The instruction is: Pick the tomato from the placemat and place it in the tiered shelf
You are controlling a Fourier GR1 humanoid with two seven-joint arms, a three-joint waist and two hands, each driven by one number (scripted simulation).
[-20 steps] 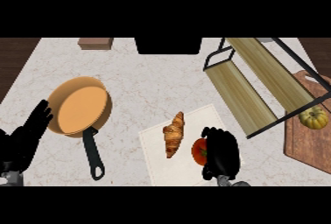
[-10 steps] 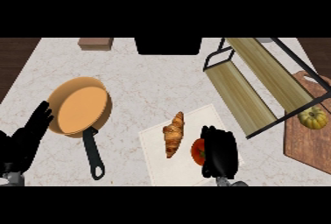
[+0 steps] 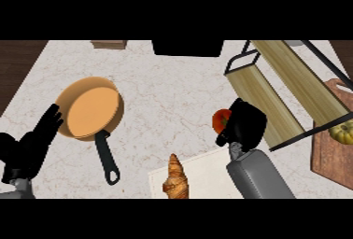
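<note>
Tomato (image 3: 221, 119) lifted off placemat (image 3: 200, 173) by right hand (image 3: 244, 125).

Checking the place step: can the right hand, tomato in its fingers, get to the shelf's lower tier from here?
Probably yes. The right hand holds the tomato just left of the tiered shelf, and nothing lies between them; only the shelf's black frame at the near end might snag.
</note>
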